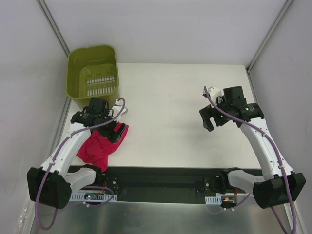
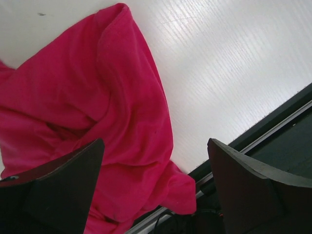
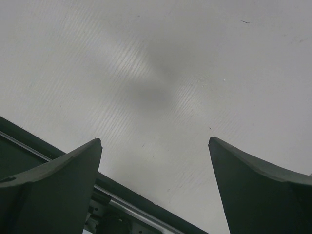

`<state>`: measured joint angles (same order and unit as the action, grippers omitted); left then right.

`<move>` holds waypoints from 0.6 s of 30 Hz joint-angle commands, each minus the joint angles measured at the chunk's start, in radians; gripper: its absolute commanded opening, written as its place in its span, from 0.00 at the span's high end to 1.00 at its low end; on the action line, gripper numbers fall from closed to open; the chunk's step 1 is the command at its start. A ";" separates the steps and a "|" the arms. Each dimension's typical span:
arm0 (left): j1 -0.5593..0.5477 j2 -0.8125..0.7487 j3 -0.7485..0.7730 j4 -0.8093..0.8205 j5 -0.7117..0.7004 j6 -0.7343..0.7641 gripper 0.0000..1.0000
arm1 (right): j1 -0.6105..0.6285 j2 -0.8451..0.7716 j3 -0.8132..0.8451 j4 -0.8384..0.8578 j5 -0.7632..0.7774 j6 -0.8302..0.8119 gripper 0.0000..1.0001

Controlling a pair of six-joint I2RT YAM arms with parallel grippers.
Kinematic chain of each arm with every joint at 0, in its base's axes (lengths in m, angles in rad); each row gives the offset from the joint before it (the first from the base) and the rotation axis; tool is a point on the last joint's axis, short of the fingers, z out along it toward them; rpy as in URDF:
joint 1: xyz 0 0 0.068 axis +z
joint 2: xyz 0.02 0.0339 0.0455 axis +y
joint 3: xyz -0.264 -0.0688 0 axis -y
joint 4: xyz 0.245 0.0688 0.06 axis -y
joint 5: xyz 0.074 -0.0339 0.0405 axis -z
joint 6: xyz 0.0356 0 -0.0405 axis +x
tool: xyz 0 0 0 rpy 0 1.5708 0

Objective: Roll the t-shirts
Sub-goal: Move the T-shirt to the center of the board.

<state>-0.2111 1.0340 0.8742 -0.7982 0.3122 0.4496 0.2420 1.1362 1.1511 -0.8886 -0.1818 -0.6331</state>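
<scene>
- The t-shirt [image 1: 101, 145] lies in a crumpled magenta heap at the near-left corner of the white table [image 1: 170, 107]. It is bunched and creased, not spread flat.
- Its near edge droops off the table onto the black strip [image 1: 161, 178] along the front; the left wrist view shows a fold [image 2: 178, 195] reaching that dark rail.
- The left gripper [image 1: 117, 132] hangs over the shirt's right side. Its jaws stand wide apart and clamp nothing.
- In the left wrist view one finger [image 2: 63, 195] overlaps the fabric [image 2: 97, 112], while the other [image 2: 248, 190] is over bare table and rail. I cannot tell whether either finger touches the cloth.
- The left arm's wrist and its cable cross above the far part of the heap and hide it from the top camera.
- A green basket [image 1: 77, 73] stands at the far-left corner, beyond the left wrist and apart from the shirt.
- The right gripper [image 1: 210, 119] hovers over the right half of the table, well apart from the shirt. Its jaws are spread, with only bare table [image 3: 170, 73] and its shadow beneath.
</scene>
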 commanded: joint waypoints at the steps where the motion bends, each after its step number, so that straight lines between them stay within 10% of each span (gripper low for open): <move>1: -0.062 0.122 0.051 0.033 -0.082 0.023 0.13 | 0.003 -0.015 0.025 -0.012 -0.039 -0.016 0.04; 18: -0.234 0.661 0.209 0.175 -0.308 -0.015 0.39 | -0.003 -0.089 -0.059 0.007 -0.053 -0.002 0.04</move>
<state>-0.4229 1.6302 1.0306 -0.6338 0.0597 0.4469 0.2420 1.0451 1.0916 -0.8867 -0.2218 -0.6369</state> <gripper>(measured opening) 0.627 0.955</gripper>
